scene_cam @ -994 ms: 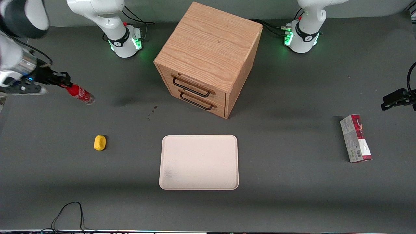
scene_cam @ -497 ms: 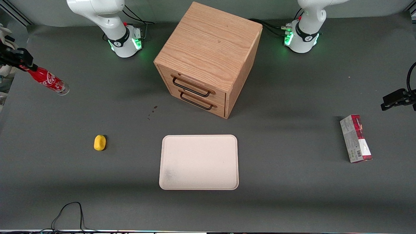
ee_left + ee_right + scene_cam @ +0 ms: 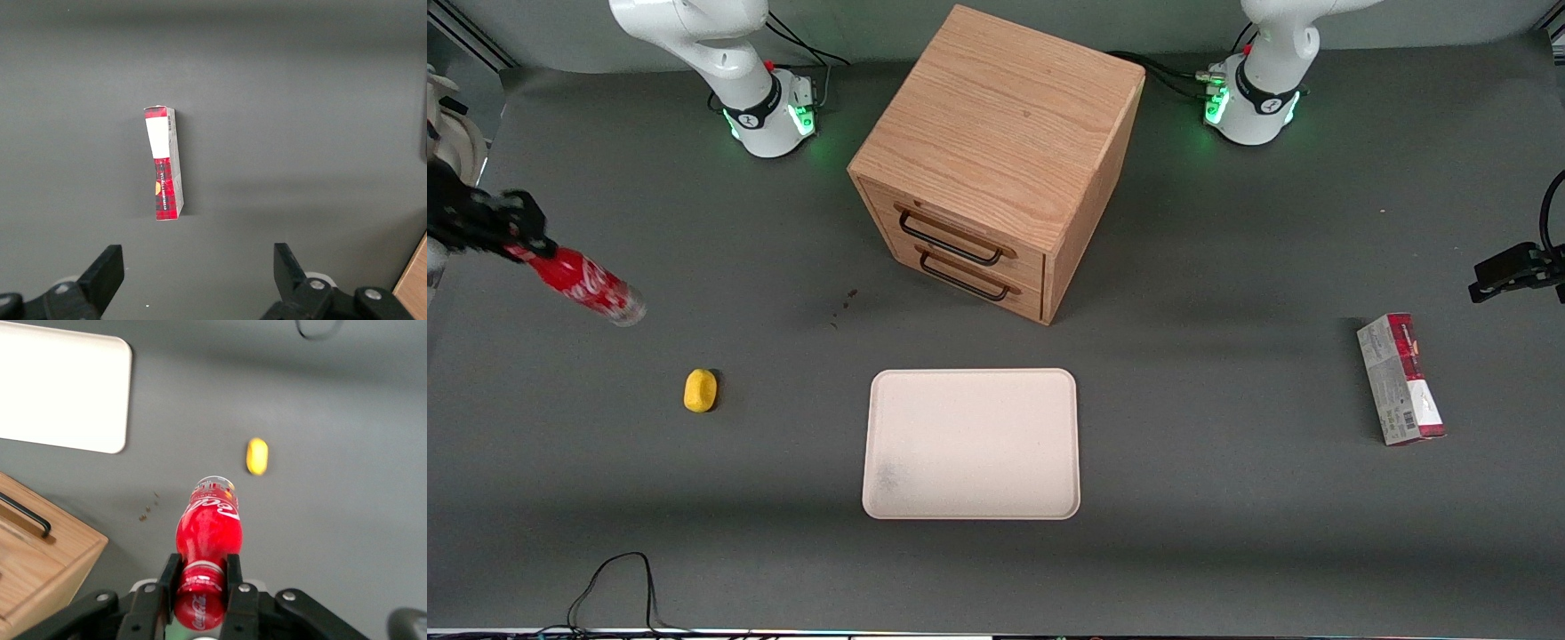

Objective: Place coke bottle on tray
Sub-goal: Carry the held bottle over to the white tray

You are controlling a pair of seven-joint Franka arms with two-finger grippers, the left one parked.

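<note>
A: Where was the coke bottle [image 3: 587, 284]?

B: It was in the gripper [image 3: 516, 242], lifted clear of the grey surface [image 3: 1227, 533] and hanging upright, its clear base pointing straight down. Taking the wooden drawer cabinet [image 3: 996, 160] as the mark, the bottle hung well off toward the working arm's end of the table, a little nearer the front camera than the cabinet's drawers.

A: And the jaws?

B: Clamped on the bottle's neck, just under the red cap. The wrist camera showed it plainly: the coke bottle [image 3: 208, 533] sat between the two black fingers [image 3: 233, 577] of the gripper [image 3: 200, 580], pressed from both sides.

A: The tray?

B: The tray [image 3: 971, 511] lay flat in front of the cabinet's drawers, nearer the front camera than the cabinet, with nothing on it and well apart from the bottle.

A: Anything else nearby?

B: A yellow lump [image 3: 700, 390] rested on the surface, nearer the camera than the cabinet, between the bottle and the tray.
</note>
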